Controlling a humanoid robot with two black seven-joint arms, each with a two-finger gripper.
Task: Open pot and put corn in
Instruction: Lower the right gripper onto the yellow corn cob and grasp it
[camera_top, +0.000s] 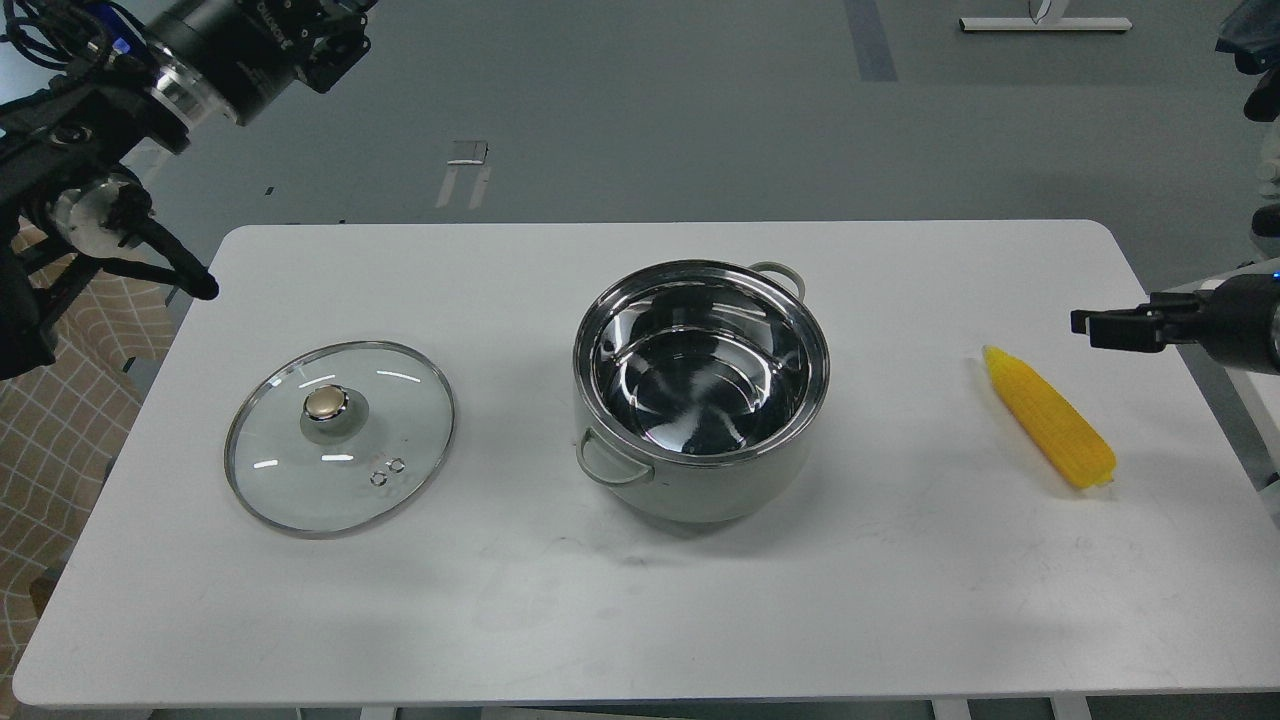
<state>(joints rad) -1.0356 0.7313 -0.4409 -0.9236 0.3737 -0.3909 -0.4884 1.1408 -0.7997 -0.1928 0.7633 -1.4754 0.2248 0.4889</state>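
Observation:
The stainless-steel pot stands open and empty at the table's middle. Its glass lid with a brass-coloured knob lies flat on the table to the left. The yellow corn lies on the table at the right, tip pointing away from me. My left gripper is raised high at the top left, far from the lid, its fingers cut by the frame's edge. My right gripper comes in from the right edge, seen side-on, just right of the corn's tip and apart from it. Neither gripper holds anything.
The white table carries only the pot, the lid and the corn. A checked cloth hangs at the left beyond the table. Grey floor lies behind the table.

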